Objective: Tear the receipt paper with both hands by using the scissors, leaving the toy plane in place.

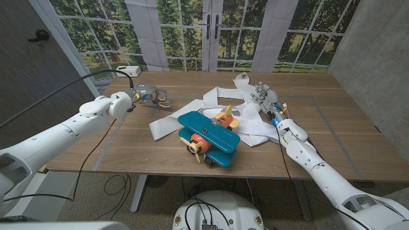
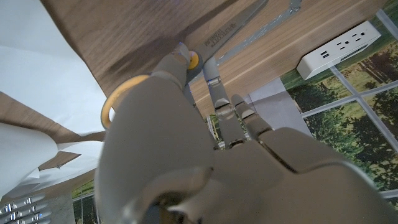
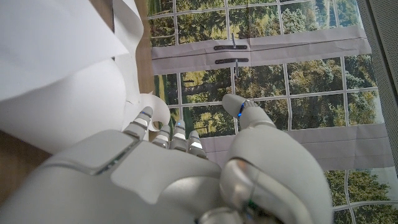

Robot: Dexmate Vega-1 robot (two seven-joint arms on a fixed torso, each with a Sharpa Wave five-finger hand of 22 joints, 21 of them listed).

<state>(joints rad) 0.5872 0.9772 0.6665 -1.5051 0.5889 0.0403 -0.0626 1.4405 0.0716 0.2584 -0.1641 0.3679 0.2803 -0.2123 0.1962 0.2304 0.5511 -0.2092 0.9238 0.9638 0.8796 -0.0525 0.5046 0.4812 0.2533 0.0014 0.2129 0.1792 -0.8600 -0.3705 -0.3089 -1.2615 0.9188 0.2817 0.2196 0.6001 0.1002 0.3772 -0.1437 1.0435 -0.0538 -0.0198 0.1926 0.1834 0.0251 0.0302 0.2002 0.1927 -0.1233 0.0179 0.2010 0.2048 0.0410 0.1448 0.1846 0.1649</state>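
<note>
The left hand (image 1: 135,97), upper left of the frame, is gripping the scissors (image 1: 161,99) on the tabletop (image 1: 319,121), ready to cut. The right hand (image 1: 267,101) is resting unclenched against the receipt paper (image 1: 217,97). The toy plane (image 1: 208,136) is sitting centre.

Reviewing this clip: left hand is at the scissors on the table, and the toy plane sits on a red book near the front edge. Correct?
Not quite: the toy plane sits on the table, not on a book, as the head view shows. The left hand is indeed at the scissors.
</note>
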